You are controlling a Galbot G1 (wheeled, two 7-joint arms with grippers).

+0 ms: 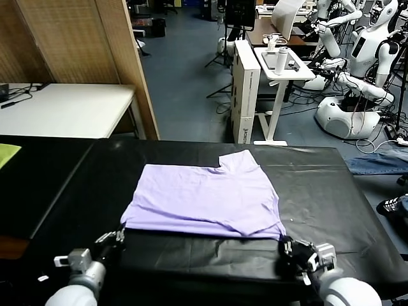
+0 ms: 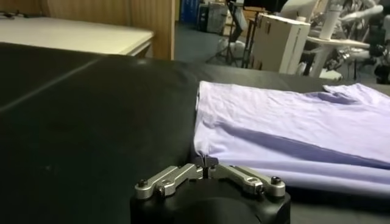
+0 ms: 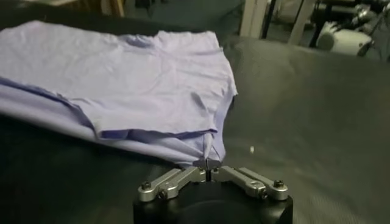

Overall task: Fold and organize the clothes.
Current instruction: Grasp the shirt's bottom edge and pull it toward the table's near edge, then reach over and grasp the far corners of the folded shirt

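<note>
The lavender T-shirt [image 1: 204, 197] lies folded in layers on the black table [image 1: 319, 185], one sleeve pointing to the far side. My left gripper [image 1: 118, 237] sits at the shirt's near left corner, shut on the fabric edge; in the left wrist view the gripper [image 2: 206, 164] pinches the corner of the T-shirt [image 2: 292, 122]. My right gripper [image 1: 285, 246] sits at the near right corner, shut on the fabric there; in the right wrist view the gripper [image 3: 208, 162] nips the hem of the T-shirt [image 3: 122, 79].
A yellow-green cloth [image 1: 6, 153] lies at the far left of the table. A person in blue jeans [image 1: 379, 164] sits at the right. A white table [image 1: 64, 108], a wooden screen [image 1: 83, 38], a white stand [image 1: 280, 64] and other robots [image 1: 357, 76] stand beyond.
</note>
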